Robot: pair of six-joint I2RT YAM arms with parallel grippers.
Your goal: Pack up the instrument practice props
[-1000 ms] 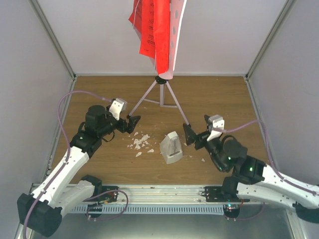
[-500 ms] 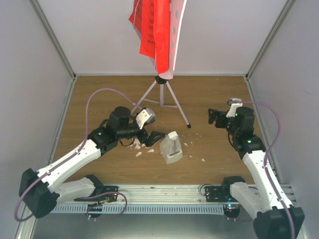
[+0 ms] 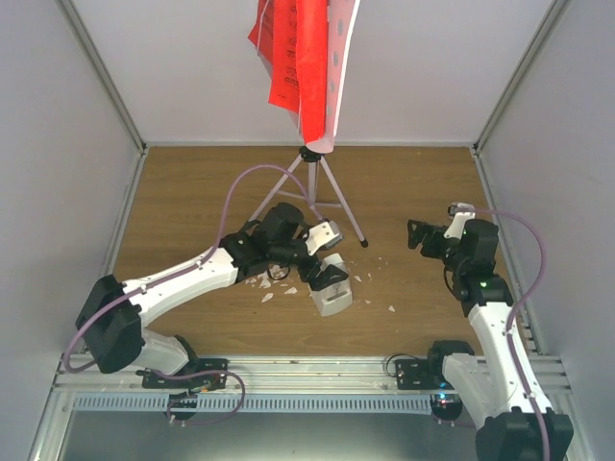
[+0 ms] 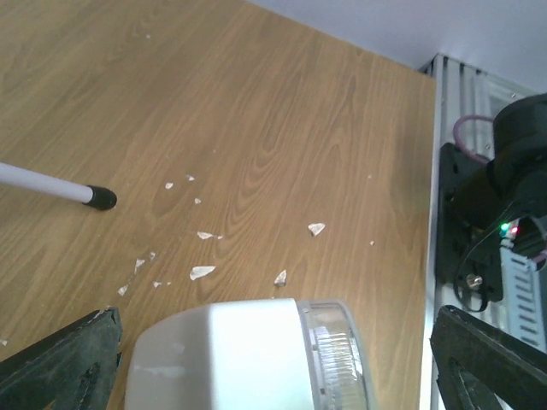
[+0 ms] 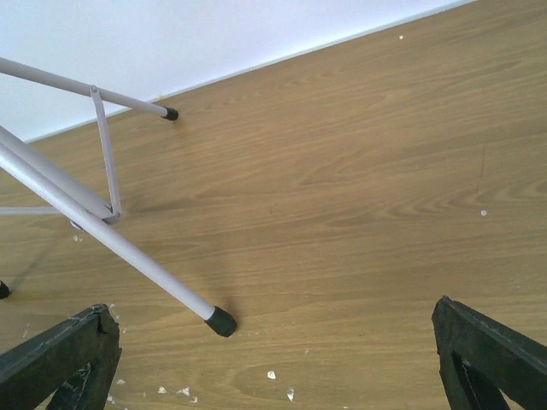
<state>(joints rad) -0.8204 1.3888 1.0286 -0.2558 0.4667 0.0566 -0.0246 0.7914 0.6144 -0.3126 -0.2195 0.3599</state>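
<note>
Table (image 3: 192,182): wood top, walled on 3 sides.

Stand (image 3: 309,154) is at far ctr, upright, long axis vertical. Its plate (image 3: 342,58) shows nearly edge-on and the top runs out of top view. Legs (image 3: 341,197) are splayed on the table, and the near-right foot (image 5: 222,322) is down just right of ctr. The left foot is hidden behind L arm.

Sheets (image 3: 298,58) hang on the plate's left face, long axis vertical, lower corner pointing down at the tripod hub.

L gripper (image 3: 325,264) reaches in from the left over mid-table w/ jaws spread wide, grasping nothing. In wrist view L gripper (image 4: 273,367) has a finger at each lower corner and the metronome btwn them, w/ a gap on both sides.

R gripper (image 3: 415,233) is off to the right, well apart from the metronome and pointing left toward the stand. Jaws are spread wide and empty. In wrist view R gripper (image 5: 273,367) frames bare wood, w/ the foot just ahead.

Metronome (image 3: 334,293) sits at mid-table, just near of the stand's legs. In top view its long axis runs near-far, narrow end toward the far wall and under the L gripper. Can't tell if it stands or lies. Wrist view shows the white body (image 4: 222,354) w/ a clear ribbed ring at its right end.

Crumbs (image 3: 269,283) are scattered just left of the metronome, w/ a few more (image 4: 202,272) on the right
</note>
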